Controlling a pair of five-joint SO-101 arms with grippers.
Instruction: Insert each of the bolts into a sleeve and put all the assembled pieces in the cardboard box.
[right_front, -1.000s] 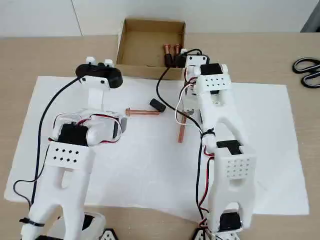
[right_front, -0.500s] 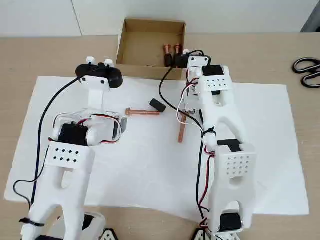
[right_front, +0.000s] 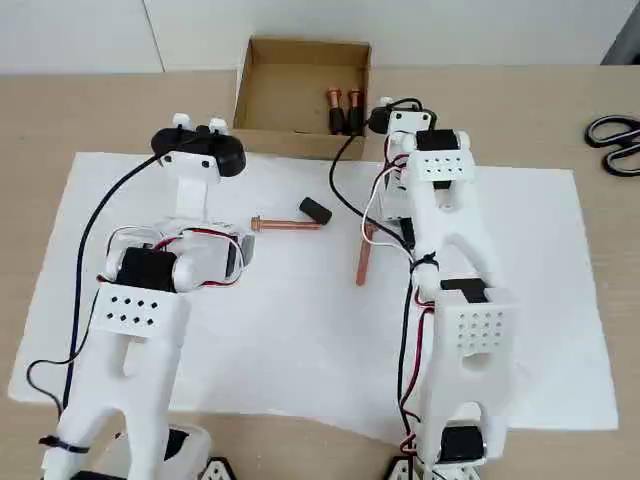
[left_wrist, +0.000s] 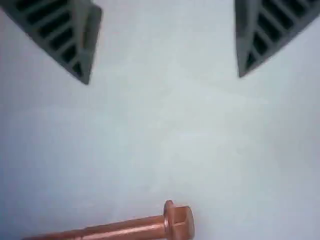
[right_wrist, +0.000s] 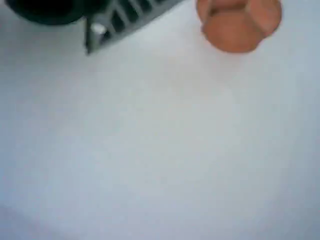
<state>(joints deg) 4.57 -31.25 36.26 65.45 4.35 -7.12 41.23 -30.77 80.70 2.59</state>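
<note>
A white paper sheet (right_front: 300, 340) is covering the middle of the table, and the cardboard box (right_front: 243, 90) is sitting at top centre, just beyond the sheet's upper edge. Two assembled pieces (right_front: 343, 108) are already lying against the box's right wall.

The left gripper (left_wrist: 162, 72) is hanging over bare paper with its jaws spread wide and nothing between them. How far the right gripper (right_wrist: 117, 20) is open I cannot tell, nor whether it is carrying anything.

One loose bolt (right_front: 285, 224) is lying crosswise in the centre of the high view, head to the left. A second bolt (right_front: 362, 258) is lying nearly upright in the frame just right of centre, its upper end running under the right arm's cables. A single black sleeve (right_front: 315, 210) is resting just beside the first bolt's right end.

The bolts are looking like stiff, copper-coloured metal. They are probably light, smooth and prone to rolling, so pinching across the shank near the head seems safest. The sleeve is likely lighter still, so gripping its outer wall would be leaving the bore free.
</note>
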